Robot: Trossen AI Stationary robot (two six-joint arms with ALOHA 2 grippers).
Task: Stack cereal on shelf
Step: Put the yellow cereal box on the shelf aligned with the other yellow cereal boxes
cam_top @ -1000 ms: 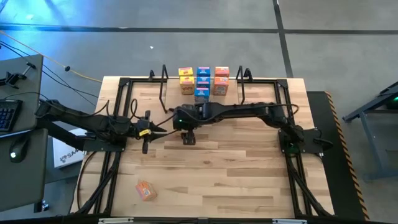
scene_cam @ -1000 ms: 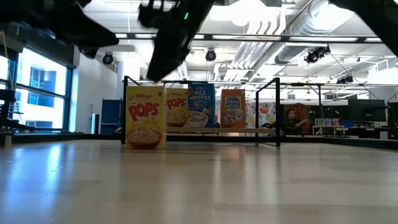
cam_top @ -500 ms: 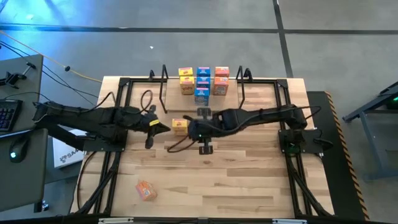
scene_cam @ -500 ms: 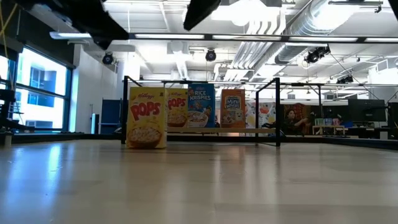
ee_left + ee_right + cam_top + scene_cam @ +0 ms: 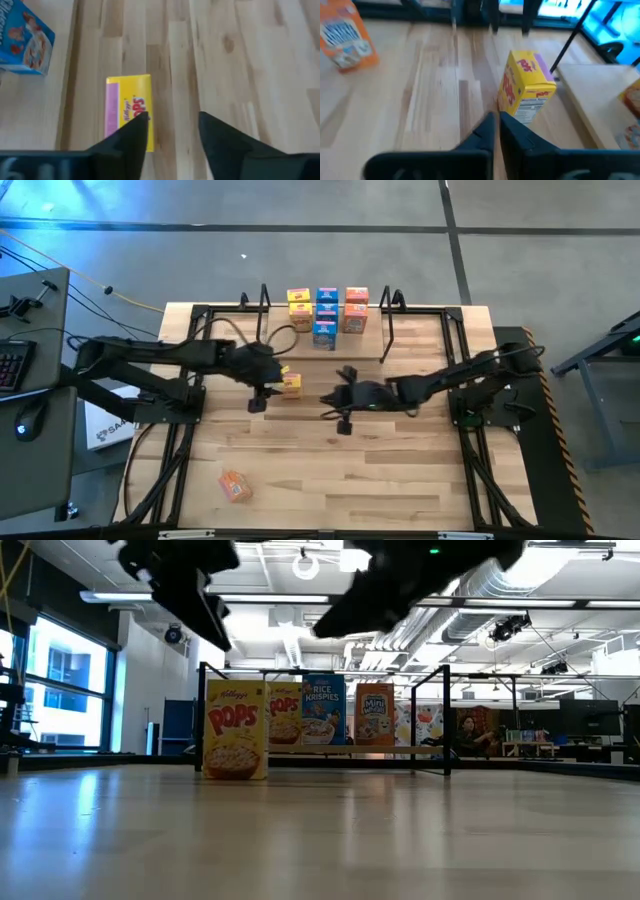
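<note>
One yellow cereal box (image 5: 291, 384) stands mid-frame — just right of the half-open, empty left end effector (image 5: 262, 388) — nearer than the shut, empty right end effector (image 5: 334, 401).

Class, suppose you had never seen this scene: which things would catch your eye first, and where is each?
A yellow cereal box stands alone mid-table, with the left hand right beside it, fingers apart, and the right hand shut a little way off on its other side. Behind them a cluster of yellow, blue and orange boxes sits on the shelf, and a lone orange box lies near the table's front left.
</note>
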